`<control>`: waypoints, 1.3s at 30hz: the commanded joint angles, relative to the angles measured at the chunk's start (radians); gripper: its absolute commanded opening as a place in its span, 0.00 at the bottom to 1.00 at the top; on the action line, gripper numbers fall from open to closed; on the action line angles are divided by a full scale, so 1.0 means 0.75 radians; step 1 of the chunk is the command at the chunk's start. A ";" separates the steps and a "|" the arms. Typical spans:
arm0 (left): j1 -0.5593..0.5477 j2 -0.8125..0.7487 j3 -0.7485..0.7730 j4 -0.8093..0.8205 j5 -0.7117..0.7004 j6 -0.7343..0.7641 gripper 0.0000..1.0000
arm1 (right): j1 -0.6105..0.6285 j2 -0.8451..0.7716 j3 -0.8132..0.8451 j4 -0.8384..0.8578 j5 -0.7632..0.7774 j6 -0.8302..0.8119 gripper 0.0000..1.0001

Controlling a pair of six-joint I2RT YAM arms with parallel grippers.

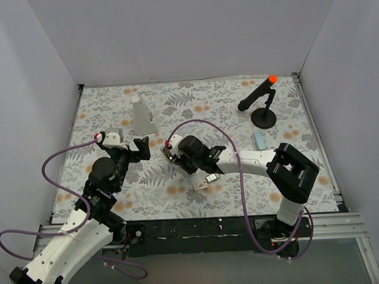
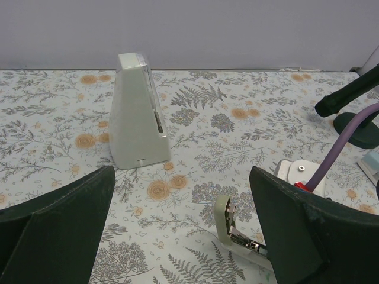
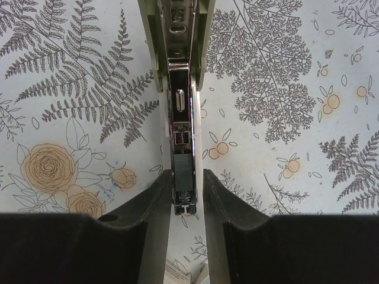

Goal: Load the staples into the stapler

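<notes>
Floral tabletop [image 1: 194,98]: stapler [image 3: 181,89] lies central, far from edges.

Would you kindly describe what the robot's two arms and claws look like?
The left arm and right arm are white with black joints, each trailing a purple cable. The left claw and right claw have broad dark fingers.

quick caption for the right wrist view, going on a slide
The right gripper straddles the metal rail of the open stapler on the floral tablecloth.
</notes>
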 commanded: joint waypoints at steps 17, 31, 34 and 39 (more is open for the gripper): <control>0.008 0.084 0.011 -0.007 0.075 -0.012 0.98 | -0.079 -0.356 -0.500 0.621 -0.142 -0.056 0.70; 0.051 0.383 0.081 -0.036 0.223 -0.174 0.98 | -0.137 -0.236 -0.709 1.117 -0.333 -0.017 0.64; 0.065 0.472 0.103 -0.032 0.260 -0.229 0.98 | -0.143 -0.197 -0.715 1.152 -0.331 -0.015 0.63; 0.133 0.601 0.160 -0.034 0.323 -0.260 0.98 | -0.163 -0.152 -0.732 1.219 -0.335 -0.013 0.60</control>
